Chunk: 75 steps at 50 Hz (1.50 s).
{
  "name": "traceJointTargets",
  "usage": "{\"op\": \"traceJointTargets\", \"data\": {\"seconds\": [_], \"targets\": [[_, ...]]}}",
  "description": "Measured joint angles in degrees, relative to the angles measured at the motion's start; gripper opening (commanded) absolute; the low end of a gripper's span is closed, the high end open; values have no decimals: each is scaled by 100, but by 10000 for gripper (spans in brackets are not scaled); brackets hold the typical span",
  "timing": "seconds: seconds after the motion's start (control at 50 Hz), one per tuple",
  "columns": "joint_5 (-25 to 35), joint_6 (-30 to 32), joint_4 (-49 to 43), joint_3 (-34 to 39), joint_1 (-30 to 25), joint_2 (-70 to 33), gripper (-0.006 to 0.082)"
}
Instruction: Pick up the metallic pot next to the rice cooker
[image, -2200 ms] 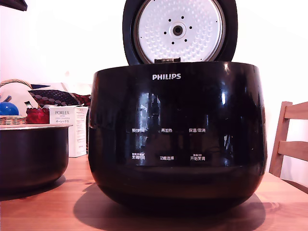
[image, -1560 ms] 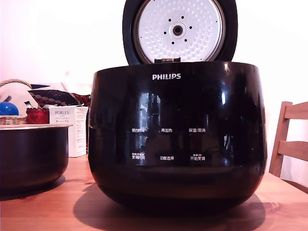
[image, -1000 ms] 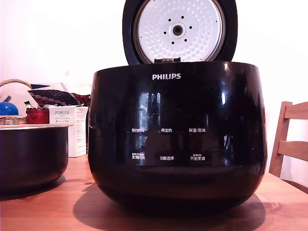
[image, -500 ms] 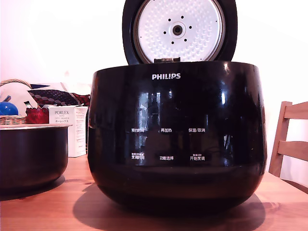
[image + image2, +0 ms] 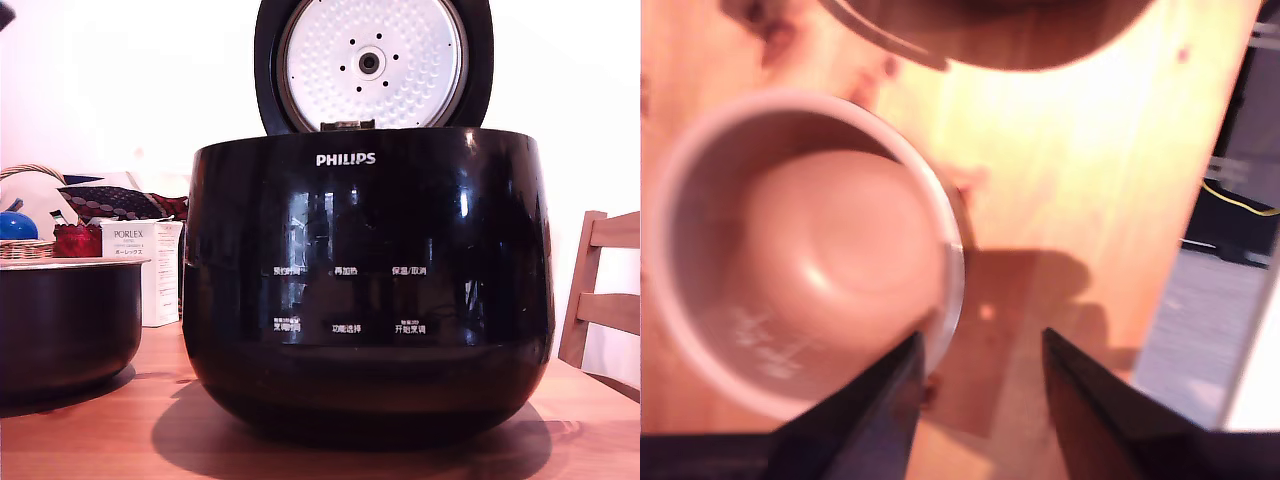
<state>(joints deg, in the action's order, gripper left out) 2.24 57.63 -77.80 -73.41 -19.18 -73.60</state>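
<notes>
While the tool point(image 5: 978, 385) hangs above the worktop point(image 5: 1080, 170) with its two dark fingers point(image 5: 885, 395) apart and nothing between them, the pot point(image 5: 800, 250) sits just beside it, open mouth up, filling the left half of the wrist frame. One finger looks to overlap the pale rim at the lower centre, though contact can't be confirmed through the blur. In the exterior view the pot point(image 5: 65, 325) rests at the lower left, close beside the big black rice cooker point(image 5: 365, 280), lid raised. To grip well, I'd say put one finger inside the wall and one outside, straddle the rim squarely, sink deep enough, then close firmly before lifting, since that thin rim could slip.
</notes>
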Motion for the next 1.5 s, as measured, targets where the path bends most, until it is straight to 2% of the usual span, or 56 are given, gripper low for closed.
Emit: {"op": "traceJointTargets", "data": {"seconds": [0.14, 0.26, 0.34, 0.48, 0.76, 1.5], "targets": [[-48, 262, 210, 632, 15, 2, 351], [-63, 284, 647, 874, 17, 0, 401], [-83, 332, 903, 883, 50, 0, 406], [-87, 409, 1213, 898, 254, 0, 473], [-39, 498, 1316, 907, 772, -4, 494], [68, 710, 1700, 949, 758, -1016, 491]]}}
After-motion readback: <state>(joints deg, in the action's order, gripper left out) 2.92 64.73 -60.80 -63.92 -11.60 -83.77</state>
